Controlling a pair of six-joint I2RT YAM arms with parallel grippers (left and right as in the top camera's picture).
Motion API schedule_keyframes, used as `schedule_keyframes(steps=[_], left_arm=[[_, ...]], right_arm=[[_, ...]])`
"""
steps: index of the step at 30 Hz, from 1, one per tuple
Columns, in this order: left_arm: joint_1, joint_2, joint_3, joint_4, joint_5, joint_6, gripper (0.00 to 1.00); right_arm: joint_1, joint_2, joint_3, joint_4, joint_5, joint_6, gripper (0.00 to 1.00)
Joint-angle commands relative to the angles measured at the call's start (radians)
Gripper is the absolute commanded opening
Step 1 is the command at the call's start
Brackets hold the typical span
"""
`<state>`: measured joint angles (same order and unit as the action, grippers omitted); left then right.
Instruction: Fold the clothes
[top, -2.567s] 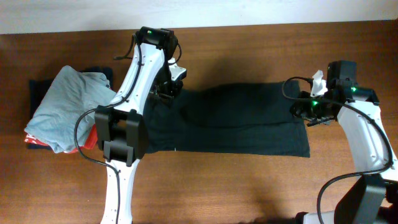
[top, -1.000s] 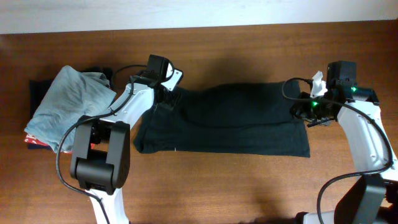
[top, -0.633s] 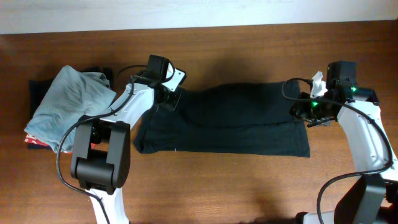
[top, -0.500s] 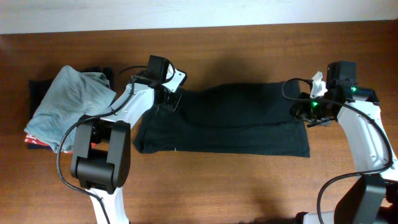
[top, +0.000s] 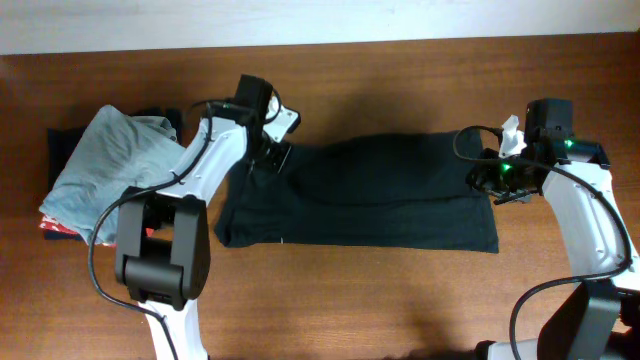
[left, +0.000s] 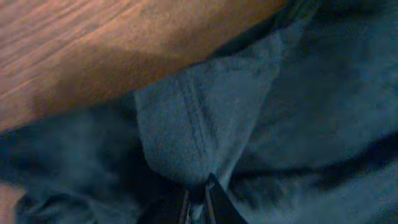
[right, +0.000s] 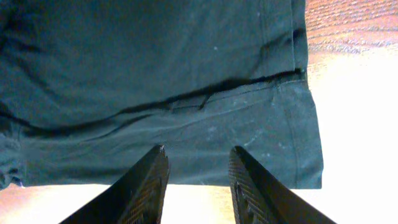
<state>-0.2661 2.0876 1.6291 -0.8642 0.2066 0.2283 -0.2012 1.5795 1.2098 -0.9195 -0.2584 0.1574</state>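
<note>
Black T-shirt (top: 370, 195) is laid on the wooden worktop (top: 350, 300) as a long band running left to right, near the middle; one layer is seen lying over another along its length; wrinkles are noted across the upper half.

Left jaws are pressed together on the shirt's upper-left corner; in the left wrist view a hemmed flap of the fabric (left: 193, 124) is pinched between the dark fingertips (left: 213, 198), with the cloth bunched around them.

Right jaws are spread, set at the shirt's right end; both fingers (right: 146, 186) are seen against the dark cloth, near its stitched hem; whether the cloth is touched cannot be told.

Left of the shirt, and apart from it, a light grey-blue garment (top: 105, 170) is heaped loosely on a pile; a navy folded garment (top: 62, 150) is seen at the pile's left edge; an orange-red garment (top: 47, 228) shows at its lower left corner.

The left arm (top: 200, 170) is stretched along the heap's right side.
</note>
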Motion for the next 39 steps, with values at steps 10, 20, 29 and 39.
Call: schedule_keyframes(steps=[10,20,29,39], left_arm=[[0.0,0.01,0.063,-0.161,0.017,0.005,0.09],[0.0,0.01,0.063,-0.257,0.089,0.005,0.09],[0.0,0.01,0.063,-0.316,0.09,0.005,0.09],[0.03,0.011,0.063,-0.171,-0.121,-0.117,0.27]], right_arm=[[0.004,0.005,0.008,0.004,0.008,0.001,0.36],[0.004,0.005,0.008,0.004,0.008,0.001,0.36],[0.004,0.005,0.008,0.008,0.008,0.001,0.37],[0.004,0.005,0.008,0.008,0.008,0.001,0.37]])
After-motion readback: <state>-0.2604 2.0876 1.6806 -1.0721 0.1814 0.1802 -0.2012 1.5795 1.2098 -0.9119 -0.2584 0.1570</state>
